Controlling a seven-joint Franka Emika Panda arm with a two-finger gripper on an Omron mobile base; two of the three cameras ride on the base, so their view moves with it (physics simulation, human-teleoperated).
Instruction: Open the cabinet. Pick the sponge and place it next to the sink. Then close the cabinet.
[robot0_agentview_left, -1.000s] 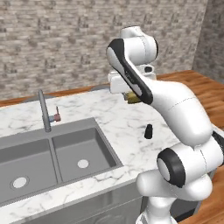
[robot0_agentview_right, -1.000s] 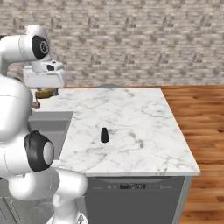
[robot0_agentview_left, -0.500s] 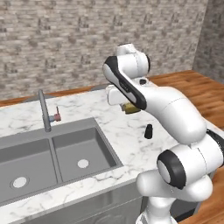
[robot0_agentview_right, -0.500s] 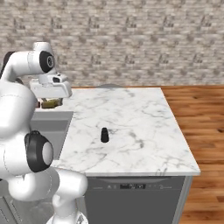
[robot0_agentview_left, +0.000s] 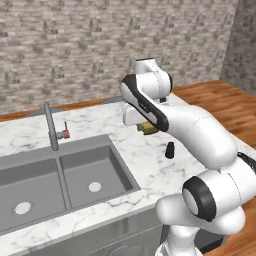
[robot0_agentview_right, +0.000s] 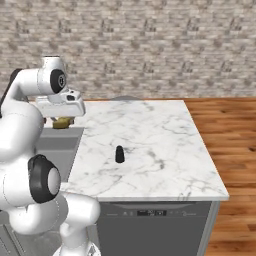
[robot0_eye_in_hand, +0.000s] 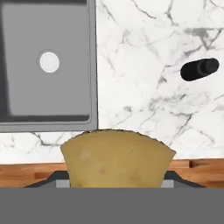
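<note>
**Yellow sponge carried above marble bench beside the sink**

A white robot arm with dark joints (robot0_agentview_left: 190, 125) reaches over a white, grey-veined marble bench (robot0_agentview_right: 150, 145), its fingers (robot0_agentview_left: 146, 128) pinching a small mustard-yellow rounded sponge (robot0_agentview_left: 147, 129). In the hand view the sponge (robot0_eye_in_hand: 117, 158) sits at the bottom of the picture, gripped from both sides, with the bench far beneath it. The sponge hangs in the air, clear of the bench surface, just to the right of the grey double-basin steel sink (robot0_agentview_left: 60, 180) and near that sink's back right corner. From the right base view the sponge (robot0_agentview_right: 62, 122) shows as a yellow block tucked under the white hand, above the sink's right-hand edge.

A slim grey curved faucet (robot0_agentview_left: 50, 126) with a small red-tipped side lever stands behind the sink, at the divide between the two basins. A small black upright peg-shaped object (robot0_agentview_left: 170, 150) stands on the bench to the right of the sink, well apart from the sponge; the hand view shows it (robot0_eye_in_hand: 199, 69) lying across the upper right of the picture. A grey stone-brick wall (robot0_agentview_left: 100, 45) runs behind the sink and bench, and a reddish-brown wooden plank floor (robot0_agentview_right: 230, 135) lies beyond the bench's right end. A dark grey dishwasher front (robot0_agentview_right: 150, 230) sits under the bench, right of the sink.
</note>
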